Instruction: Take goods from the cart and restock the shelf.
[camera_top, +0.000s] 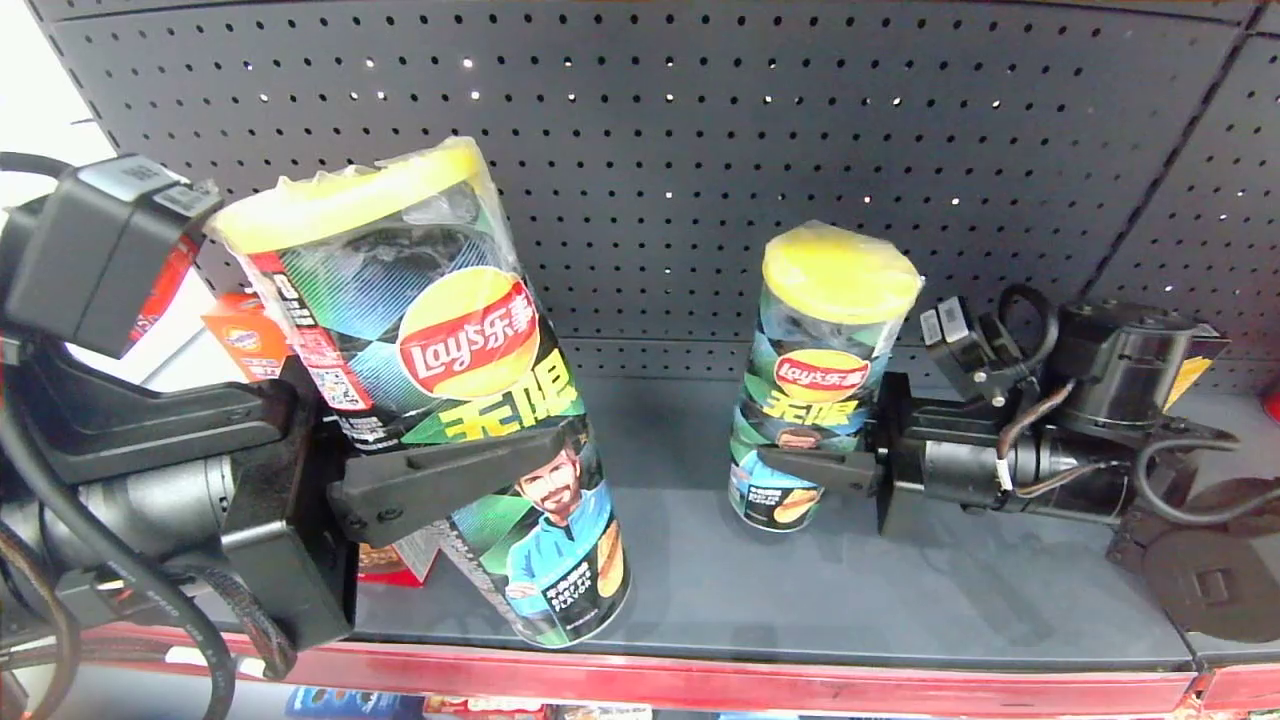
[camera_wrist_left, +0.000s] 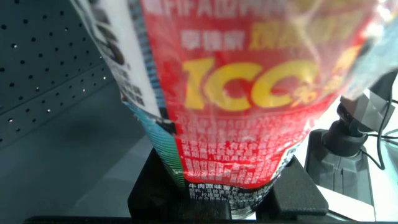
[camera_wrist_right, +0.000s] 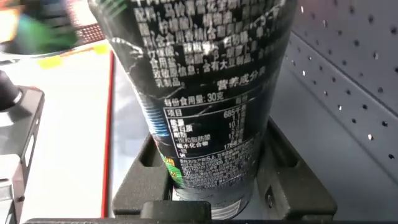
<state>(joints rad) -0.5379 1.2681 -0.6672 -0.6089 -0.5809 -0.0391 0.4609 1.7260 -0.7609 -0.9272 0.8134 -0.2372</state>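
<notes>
placement step: your left tool (camera_top: 505, 440) clamps a tilted chip can (camera_top: 430, 330) over the shelf (camera_top: 950, 600) front, right tool (camera_top: 800, 445) clamps a second can (camera_top: 835, 300) upright farther back; next, probably straighten, seat, release.

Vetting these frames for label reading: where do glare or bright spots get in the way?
Head view: light shines through the pegboard holes, upper-left corner washed white; left wrist view: sheen streaks the wrap on the left can; right wrist view: the right can carries small highlights.
</notes>
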